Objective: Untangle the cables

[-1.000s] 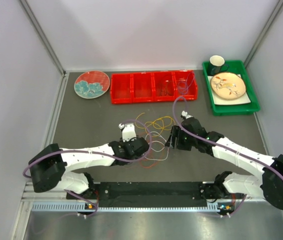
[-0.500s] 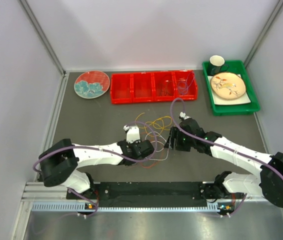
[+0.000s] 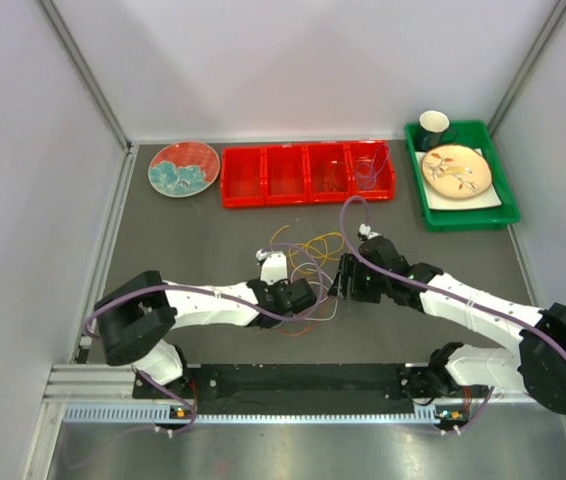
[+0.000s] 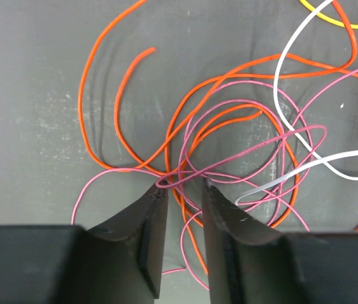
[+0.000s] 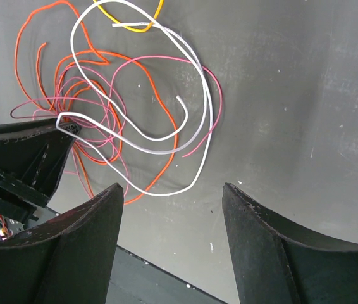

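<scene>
Closest to the arms' bases, the left tool (image 4: 182, 190) is low over the surface (image 3: 183, 250), sitting right at the near edge of the cables (image 3: 308, 255). Its jaws stand a narrow gap apart. A pink cable (image 4: 280, 136) and an orange cable (image 4: 103, 82) cross right at the tips, but I don't see anything pinched, so I'd call it partly open and holding nothing.

That crossing is what matters here: the knot is dead ahead of the left tool, touching or just off the fingertips, so the left arm is clearly the nearer one. From there the loops fan out far and right, with a white cable (image 4: 278, 69) and a bit of yellow cable (image 4: 334, 23) beyond.

The right tool (image 5: 172, 190) hangs just right of the pile, jaws wide and empty, with the loops to its left. My guess is a pull on one strand drags the whole bundle, since pink and orange wrap each other several times.

Further back there's a red bin (image 3: 263, 199) with what may be thin wires in its right compartments, a blue plate (image 3: 183, 168) far left, and a green tray (image 3: 463, 222) far right. None of that blocks anything.
</scene>
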Tool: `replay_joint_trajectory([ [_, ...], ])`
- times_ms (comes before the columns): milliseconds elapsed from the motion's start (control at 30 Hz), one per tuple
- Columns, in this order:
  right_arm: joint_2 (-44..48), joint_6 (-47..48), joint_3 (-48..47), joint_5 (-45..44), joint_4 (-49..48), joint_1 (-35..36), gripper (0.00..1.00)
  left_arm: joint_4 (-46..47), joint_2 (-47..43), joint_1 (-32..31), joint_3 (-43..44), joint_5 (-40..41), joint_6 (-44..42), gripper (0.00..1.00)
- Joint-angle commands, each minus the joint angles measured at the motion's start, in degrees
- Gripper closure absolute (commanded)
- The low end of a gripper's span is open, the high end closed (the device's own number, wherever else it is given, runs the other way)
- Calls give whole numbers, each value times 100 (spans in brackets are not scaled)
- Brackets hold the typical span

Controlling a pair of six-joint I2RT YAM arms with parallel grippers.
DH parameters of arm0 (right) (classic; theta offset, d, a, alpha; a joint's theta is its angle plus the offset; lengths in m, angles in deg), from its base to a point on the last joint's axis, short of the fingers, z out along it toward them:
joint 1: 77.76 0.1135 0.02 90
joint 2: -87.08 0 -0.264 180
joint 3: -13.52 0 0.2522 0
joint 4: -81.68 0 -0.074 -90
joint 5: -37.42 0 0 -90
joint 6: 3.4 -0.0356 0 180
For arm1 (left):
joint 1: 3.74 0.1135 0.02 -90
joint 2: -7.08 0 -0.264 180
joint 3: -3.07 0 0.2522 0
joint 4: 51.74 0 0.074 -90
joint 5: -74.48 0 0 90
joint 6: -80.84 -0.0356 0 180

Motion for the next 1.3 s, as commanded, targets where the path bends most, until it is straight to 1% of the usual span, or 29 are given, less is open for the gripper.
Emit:
replay_joint_trajectory([
  [0, -26, -77, -60, -63, -257, 91, 36, -148, 114, -16, 262, 81, 17, 72],
  [33, -26, -86, -68, -63, -258, 83, 36, -157, 123, -24, 271, 99, 35, 77],
  [67, -26, -86, -60, -54, -266, 91, 36, -183, 114, -24, 280, 116, 61, 79],
  [267, -26, -95, -42, -28, -293, 100, 37, -218, -26, -24, 228, 178, 131, 86],
  [333, -34, -95, -42, -28, -293, 91, 37, -227, -70, -24, 201, 196, 140, 87],
  [533, -35, -112, 2, -28, -301, 91, 37, -403, -342, -51, 166, 327, 272, 100],
  [667, -87, -130, 28, -36, -354, 152, 37, -464, -536, -51, 113, 371, 325, 100],
  [767, -149, -130, 29, -45, -372, 188, 37, -674, -702, -51, 192, 433, 334, 100],
  [967, -219, -139, -33, -45, -381, 267, 37, -1096, -1265, -51, 508, 529, 255, 100],
  [1000, -219, -139, -42, -45, -381, 284, 37, -1297, -1457, -51, 648, 564, 246, 100],
  [1067, -254, -121, -86, -36, -381, 285, 37, -1518, -1678, -51, 885, 714, 115, 100],
  [1167, -368, -121, -147, -1, -416, 311, 37, -1511, -2204, -42, 1140, 810, -201, 100],
  [1267, -561, -121, -244, -28, -468, 425, 37, -1554, -2521, -42, 1360, 924, -474, 100],
])
